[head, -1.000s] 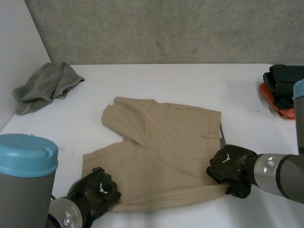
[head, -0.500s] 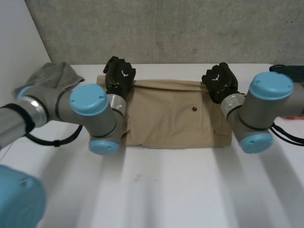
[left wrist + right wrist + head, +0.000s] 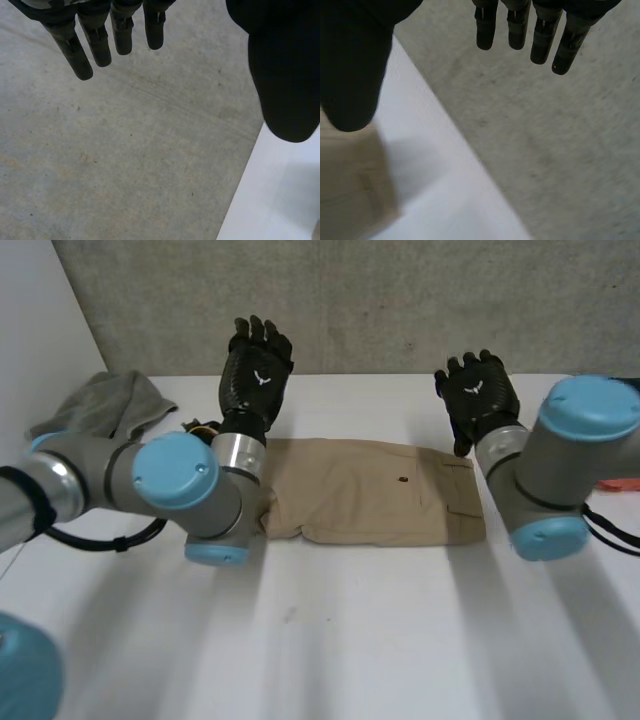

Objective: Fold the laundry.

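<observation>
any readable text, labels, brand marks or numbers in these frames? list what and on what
No words or numbers can be read anywhere.
Left hand: a small white mark on its back, a sign and not letters.
Right hand: a white mark of the same kind, not readable as text.
Tan shorts: no label or print on the side that faces up.

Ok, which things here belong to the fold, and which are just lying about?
In the job: tan shorts, folded on the table; left hand and right hand, both open, off the cloth.
Lying about: crumpled grey cloth at the far left; orange sliver beside the right arm.
</observation>
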{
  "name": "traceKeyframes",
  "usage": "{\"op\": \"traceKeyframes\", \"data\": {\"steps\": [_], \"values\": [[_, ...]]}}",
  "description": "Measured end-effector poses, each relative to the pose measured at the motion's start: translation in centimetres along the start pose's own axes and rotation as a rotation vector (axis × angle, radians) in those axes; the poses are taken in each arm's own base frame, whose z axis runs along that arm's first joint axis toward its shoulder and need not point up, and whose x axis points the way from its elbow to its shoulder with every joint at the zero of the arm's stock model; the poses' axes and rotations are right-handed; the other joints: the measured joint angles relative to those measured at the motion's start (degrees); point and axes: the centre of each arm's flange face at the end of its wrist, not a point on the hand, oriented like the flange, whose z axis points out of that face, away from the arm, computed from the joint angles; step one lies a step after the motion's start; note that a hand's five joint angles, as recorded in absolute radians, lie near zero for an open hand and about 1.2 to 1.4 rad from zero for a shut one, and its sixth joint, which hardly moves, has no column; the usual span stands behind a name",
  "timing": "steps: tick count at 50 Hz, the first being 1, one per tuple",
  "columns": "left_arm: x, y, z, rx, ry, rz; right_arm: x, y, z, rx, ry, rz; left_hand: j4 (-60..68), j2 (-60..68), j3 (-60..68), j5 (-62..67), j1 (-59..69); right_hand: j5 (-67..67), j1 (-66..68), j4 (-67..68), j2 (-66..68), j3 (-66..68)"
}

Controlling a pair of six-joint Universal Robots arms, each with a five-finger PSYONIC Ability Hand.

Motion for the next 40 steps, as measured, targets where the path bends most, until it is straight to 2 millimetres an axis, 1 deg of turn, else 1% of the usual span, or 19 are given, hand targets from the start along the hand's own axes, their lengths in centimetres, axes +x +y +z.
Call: {"op": "traceKeyframes", "data": {"steps": [1, 3, 4, 8, 9, 13, 16, 17, 18, 19, 20, 21, 22, 23, 24, 25, 29, 37, 40], "values": [[-0.2, -0.3, -0.6, -0.002, 0.006, -0.012, 0.1, 0.0, -1.0, -0.038, -0.038, 0.044, 0.00, 0.00, 0.00, 0.00, 0.00, 0.00, 0.00, 0.00, 0.00, 0.00], [-0.3, -0.7, -1.3, -0.006, 0.015, -0.028, 0.1, 0.1, -1.7, -0.071, -0.069, 0.078, 0.00, 0.00, 0.00, 0.00, 0.00, 0.00, 0.00, 0.00, 0.00, 0.00], [-0.5, -1.1, -2.1, -0.010, 0.027, -0.045, 0.1, 0.5, -2.8, -0.134, -0.120, 0.134, 0.00, 0.00, 0.00, 0.00, 0.00, 0.00, 0.00, 0.00, 0.00, 0.00], [-0.7, -1.7, -3.8, -0.026, 0.056, -0.089, 0.0, 1.8, -4.3, -0.255, -0.202, 0.221, 0.00, 0.00, 0.00, 0.00, 0.00, -0.10, 0.02, 0.02, 0.05, 0.06], [-0.7, -1.7, -3.8, -0.026, 0.056, -0.089, 0.0, 1.8, -4.3, -0.255, -0.202, 0.221, 0.00, 0.00, 0.00, 0.00, 0.00, -0.10, 0.02, 0.02, 0.05, 0.06], [-0.8, -1.9, -5.2, -0.045, 0.082, -0.136, -0.9, 4.0, -4.8, -0.346, -0.250, 0.261, 0.00, 0.00, 0.00, 0.00, 0.00, 1.68, 0.32, 0.55, 0.38, 3.12], [-0.8, -1.8, -5.9, -0.059, 0.097, -0.162, -1.8, 5.6, -4.5, -0.375, -0.262, 0.260, 0.00, 0.00, 0.00, 0.00, 0.00, 7.16, 6.45, 7.61, 8.08, 9.80], [-0.8, -1.8, -5.9, -0.059, 0.097, -0.162, -1.8, 5.6, -4.5, -0.375, -0.262, 0.260, 0.00, 0.00, 0.00, 0.00, 0.00, 7.16, 6.45, 7.61, 8.08, 9.80], [-0.7, -1.7, -6.2, -0.065, 0.103, -0.168, -2.1, 6.1, -4.3, -0.379, -0.264, 0.255, 0.00, 0.00, 0.00, 0.00, 0.00, 15.85, 15.11, 16.75, 18.09, 18.49], [-0.6, -1.7, -6.3, -0.067, 0.105, -0.170, -2.3, 6.5, -4.1, -0.379, -0.264, 0.251, 0.00, 0.00, 0.00, 0.00, 0.00, 19.95, 18.65, 20.98, 21.45, 22.69], [-0.6, -1.6, -6.4, -0.070, 0.108, -0.171, -2.5, 6.8, -4.0, -0.379, -0.263, 0.245, 0.00, 0.00, 0.00, 0.00, 0.00, 26.61, 23.61, 27.89, 29.81, 29.63], [-0.5, -1.5, -6.5, -0.074, 0.112, -0.172, -2.5, 6.9, -4.0, -0.379, -0.263, 0.244, 0.00, 0.00, 0.00, 0.00, 0.00, 26.61, 23.61, 27.89, 29.81, 29.63], [-0.4, -1.4, -6.6, -0.078, 0.115, -0.172, -2.8, 7.3, -3.7, -0.373, -0.260, 0.232, 0.00, 0.00, 0.00, 0.00, 0.00, 42.01, 30.80, 44.55, 45.69, 46.61], [-0.4, -1.4, -6.6, -0.078, 0.115, -0.172, -2.8, 7.3, -3.7, -0.373, -0.260, 0.232, 0.00, 0.00, 0.00, 0.00, 0.00, 42.01, 30.80, 44.55, 45.69, 46.61], [-0.4, -1.3, -6.8, -0.082, 0.118, -0.171, -2.7, 7.7, -3.4, -0.364, -0.247, 0.215, 0.00, 0.00, 0.00, 0.00, 0.00, 47.32, 34.99, 52.15, 51.38, 52.34], [-0.3, -1.3, -6.8, -0.084, 0.120, -0.171, -2.7, 7.8, -3.3, -0.361, -0.241, 0.210, 0.00, 0.00, 0.00, 0.00, 0.00, 47.57, 36.35, 53.96, 52.86, 53.57], [-0.4, -1.2, -6.9, -0.087, 0.119, -0.168, -1.2, 8.2, -3.1, -0.360, -0.195, 0.190, 0.00, 0.00, 0.00, 0.00, 0.00, 47.58, 36.86, 54.62, 53.18, 54.14], [-1.7, -1.8, -7.1, -0.080, 0.103, -0.168, 4.9, 8.0, -4.3, -0.375, -0.084, 0.084, 0.00, 0.00, 0.00, 0.00, 0.00, 50.64, 40.98, 54.64, 53.78, 54.14], [-2.6, -2.2, -7.4, -0.078, 0.095, -0.170, 7.3, 7.9, -5.1, -0.388, -0.059, -0.063, 0.00, 0.00, 0.00, 0.00, 0.00, 50.78, 41.33, 54.66, 53.78, 54.14]]}}
